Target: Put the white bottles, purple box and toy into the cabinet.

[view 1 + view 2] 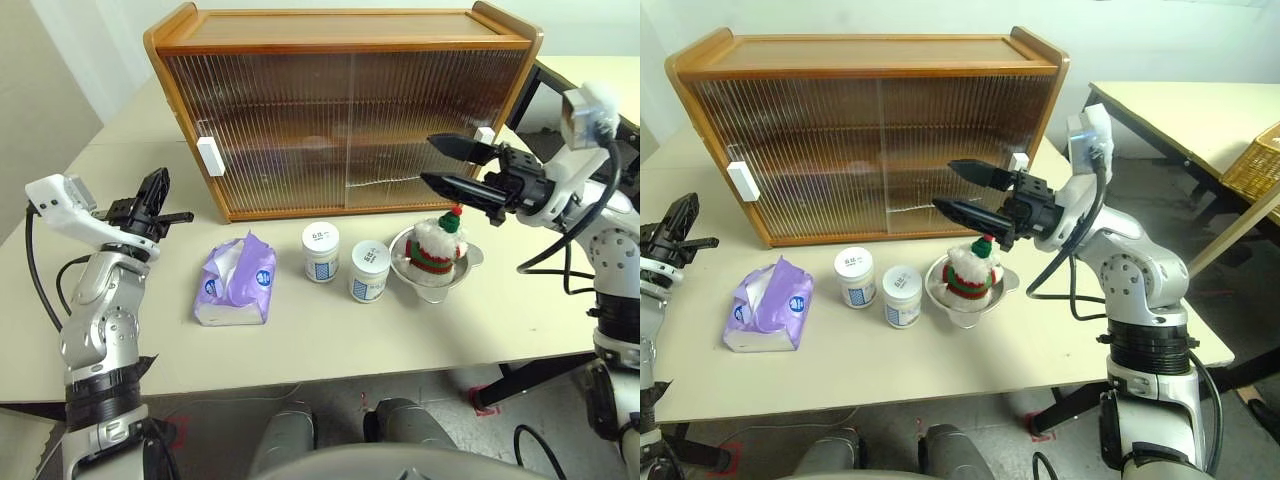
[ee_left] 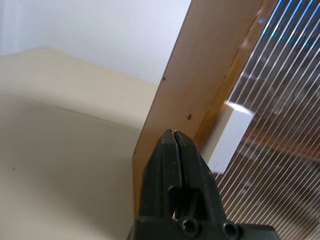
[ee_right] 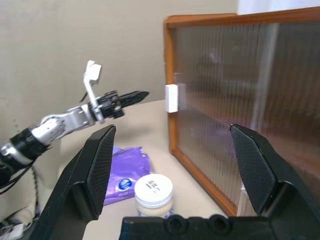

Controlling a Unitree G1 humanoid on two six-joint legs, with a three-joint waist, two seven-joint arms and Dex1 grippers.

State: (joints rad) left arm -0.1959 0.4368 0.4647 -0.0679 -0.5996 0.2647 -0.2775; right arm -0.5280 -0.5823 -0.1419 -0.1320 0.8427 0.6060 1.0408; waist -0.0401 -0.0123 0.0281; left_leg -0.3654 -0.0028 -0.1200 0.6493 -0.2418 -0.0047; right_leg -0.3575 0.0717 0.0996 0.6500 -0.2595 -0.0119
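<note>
Left gripper is clenched on nothing, near the cabinet's left handle. Right gripper gapes above the toy in its bowl. Bottles and box lie along the cabinet's front.

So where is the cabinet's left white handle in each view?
Left eye view: handle left of centre, on the ribbed door.
Right eye view: far left.
Left wrist view: just beyond the shut left gripper, at.
Right wrist view: above the purple box, at.
Shared landmark: the cabinet's wooden post beside it.
</note>
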